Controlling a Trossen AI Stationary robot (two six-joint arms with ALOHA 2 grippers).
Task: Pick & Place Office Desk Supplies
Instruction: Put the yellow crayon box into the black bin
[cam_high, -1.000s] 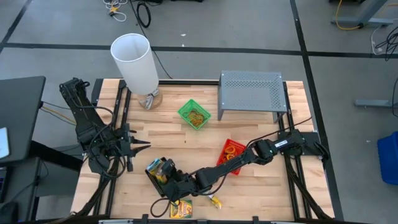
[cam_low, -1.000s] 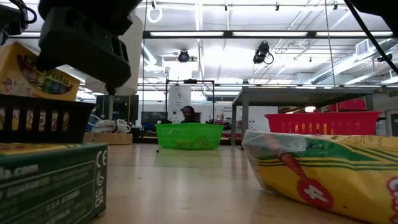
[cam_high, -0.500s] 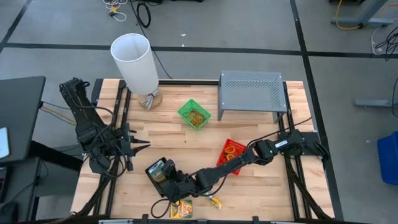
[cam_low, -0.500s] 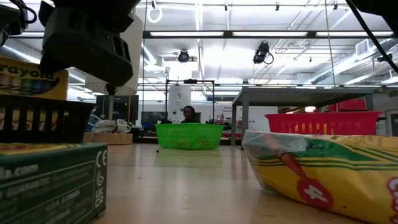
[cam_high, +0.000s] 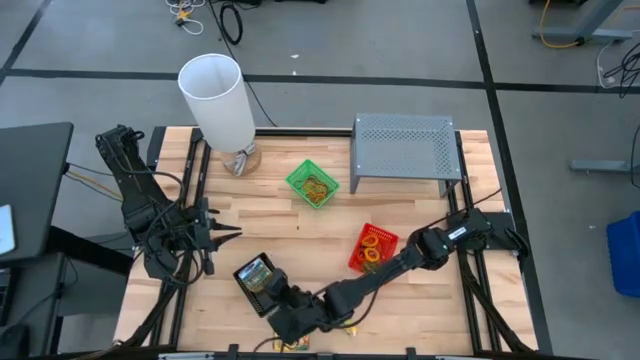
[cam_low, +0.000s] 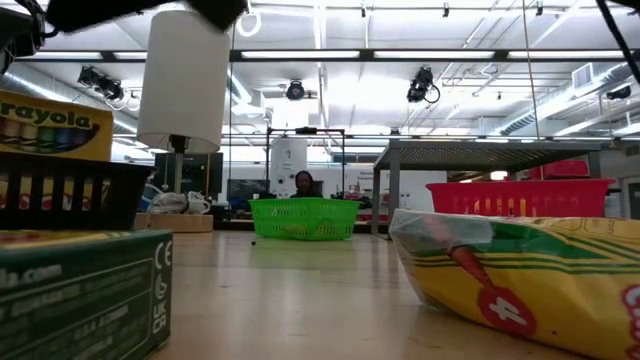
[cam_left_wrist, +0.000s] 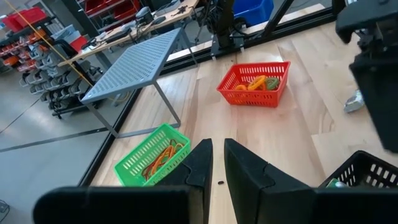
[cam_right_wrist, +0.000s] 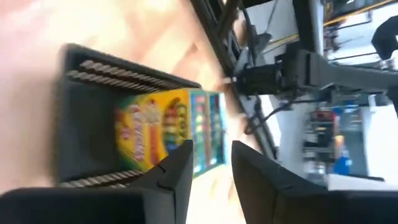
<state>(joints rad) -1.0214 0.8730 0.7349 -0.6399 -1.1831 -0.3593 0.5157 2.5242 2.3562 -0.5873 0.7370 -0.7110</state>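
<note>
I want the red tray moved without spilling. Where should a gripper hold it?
Likely from straight above, pinching one wall of the red tray at its rim, one finger inside and one outside. The walls stand upright, the top is open, and the loop bands lie low inside.

Both arms are dark, near-black, jointed assemblies. Left arm (cam_high: 150, 215), frame left: exposed black cabling along its links. Right arm (cam_high: 400, 265), lower right of frame: a white marking near its base joint. Gripper fingers (cam_left_wrist: 245, 171) are matte black, angular, flat-faced.
</note>
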